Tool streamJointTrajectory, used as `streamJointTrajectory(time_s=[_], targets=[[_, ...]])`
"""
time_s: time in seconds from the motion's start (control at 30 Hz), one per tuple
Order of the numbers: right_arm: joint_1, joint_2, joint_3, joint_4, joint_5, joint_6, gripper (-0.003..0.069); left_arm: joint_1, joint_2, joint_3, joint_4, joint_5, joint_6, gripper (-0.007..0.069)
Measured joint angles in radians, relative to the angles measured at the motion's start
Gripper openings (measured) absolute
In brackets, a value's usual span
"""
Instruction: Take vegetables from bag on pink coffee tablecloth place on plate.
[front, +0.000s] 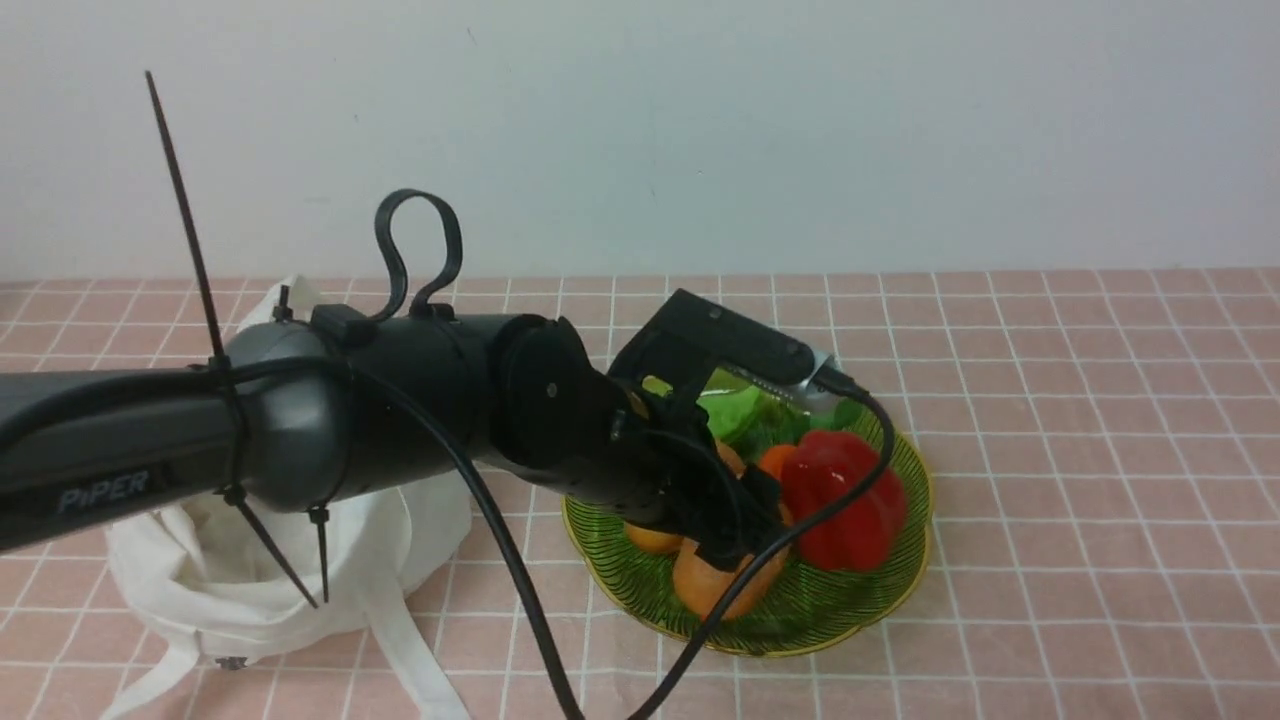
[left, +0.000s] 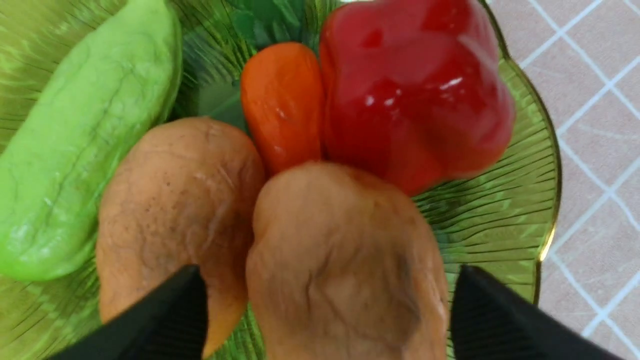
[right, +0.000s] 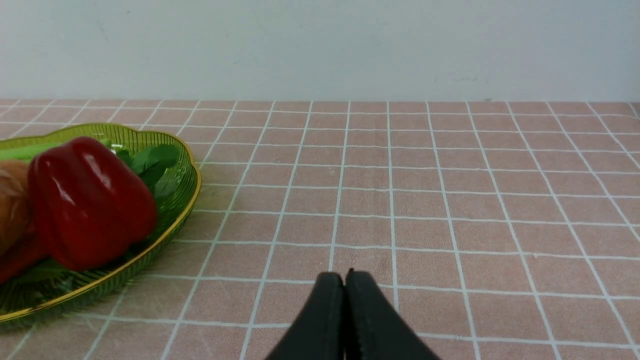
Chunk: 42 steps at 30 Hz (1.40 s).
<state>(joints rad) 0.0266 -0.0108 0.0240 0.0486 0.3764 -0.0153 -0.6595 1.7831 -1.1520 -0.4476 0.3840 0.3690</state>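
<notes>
- This looks like a robot test set-up in a lab corner, dressed to resemble a home table.
- A plain pale wall (front: 800, 120) closes off the back of the bench.
- The pink coffee tablecloth (front: 1100, 450) covers all of the bench top in view.
- A black robot arm (front: 300, 430) lettered "PiPER" reaches over it. Cable ties (front: 198, 270) are bound round its shell and a loose black cable (front: 510, 565) hangs from its wrist.
- The vegetables (left: 410, 85) are glossy toys, heaped on a translucent green plate (front: 890, 590) near a soft white bag (front: 200, 570).
</notes>
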Motion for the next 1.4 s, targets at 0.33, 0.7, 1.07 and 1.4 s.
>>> streamJointTrajectory(time_s=[0.33,0.7,1.07,1.4], targets=[[0.000,0.000,0.000,0.000,0.000,-0.001,-0.0015,0.023,-0.204,-0.106,0.186,0.141,-0.070,0.0373],[0.000,0.000,0.000,0.000,0.000,-0.001,-0.0015,0.160,-0.671,-0.097,0.427,0.304,-0.284,-0.0005],[0.000,0.000,0.000,0.000,0.000,-0.001,-0.0015,0.164,-1.107,0.232,0.512,0.372,-0.445,-0.0005],[0.000,0.000,0.000,0.000,0.000,-0.001,-0.0015,0.166,-1.512,0.504,0.498,0.371,-0.514,-0.0005]])
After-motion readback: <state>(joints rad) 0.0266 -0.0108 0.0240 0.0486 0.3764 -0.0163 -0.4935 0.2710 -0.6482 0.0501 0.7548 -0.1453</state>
